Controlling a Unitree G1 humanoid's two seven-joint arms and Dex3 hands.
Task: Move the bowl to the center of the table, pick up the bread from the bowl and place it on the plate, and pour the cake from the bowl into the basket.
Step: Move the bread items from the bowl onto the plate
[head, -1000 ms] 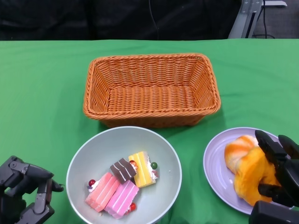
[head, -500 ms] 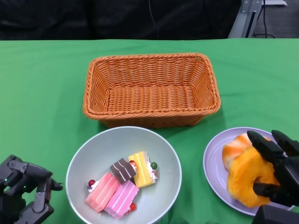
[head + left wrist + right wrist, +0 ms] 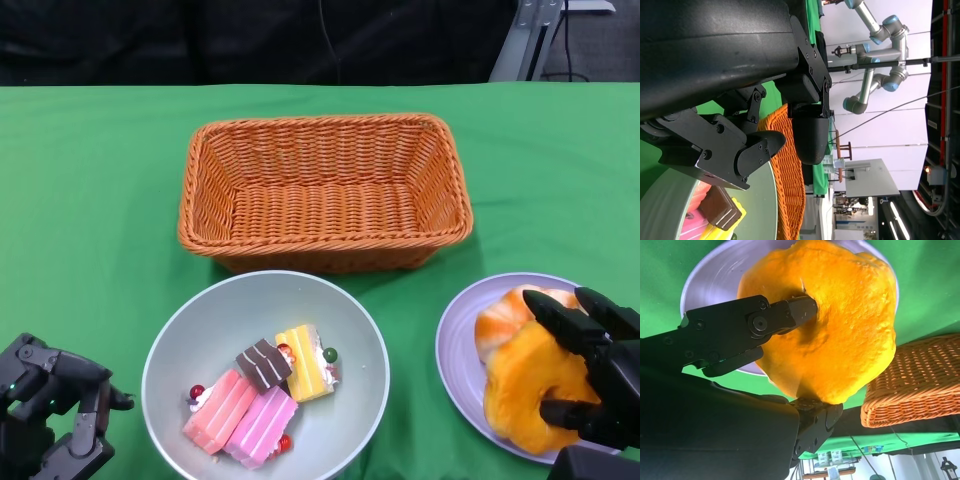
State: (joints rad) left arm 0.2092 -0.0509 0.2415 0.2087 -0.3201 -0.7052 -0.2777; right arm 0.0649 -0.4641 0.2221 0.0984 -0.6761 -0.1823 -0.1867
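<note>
The right hand (image 3: 590,375) grips the bread (image 3: 528,385), a puffy orange-yellow lump, with its fingers (image 3: 747,322) pressed into the top and side of it and another finger closing from underneath (the right wrist view shows this clamp plainly). The bread sits over the plate (image 3: 458,350), a pale lilac dish directly under that hand; a separate lighter, striped bread (image 3: 505,315) rests beside it on the plate, away from the hand's palm. Whether the bread's underside fully touches the plate cannot be told.

Well to the left of the right hand, between the two hands, stands the bowl (image 3: 200,330), grey-green and round. In it lie the cake pieces: a yellow slice (image 3: 305,365), a pink slice (image 3: 262,425), a salmon-pink slice (image 3: 218,410) and a small chocolate piece (image 3: 263,364) resting on top of them, with little red and green beads beside.

The left hand (image 3: 50,410) hovers just beside the bowl's outer rim, holding nothing; its fingers are curled inward, close together, and not touching the bowl.

Beyond both hands, on the far side of the bowl, stands the basket (image 3: 322,190), woven orange wicker, rectangular, its near wall just beside the bowl's far rim. All of it rests on the green table (image 3: 90,200).
</note>
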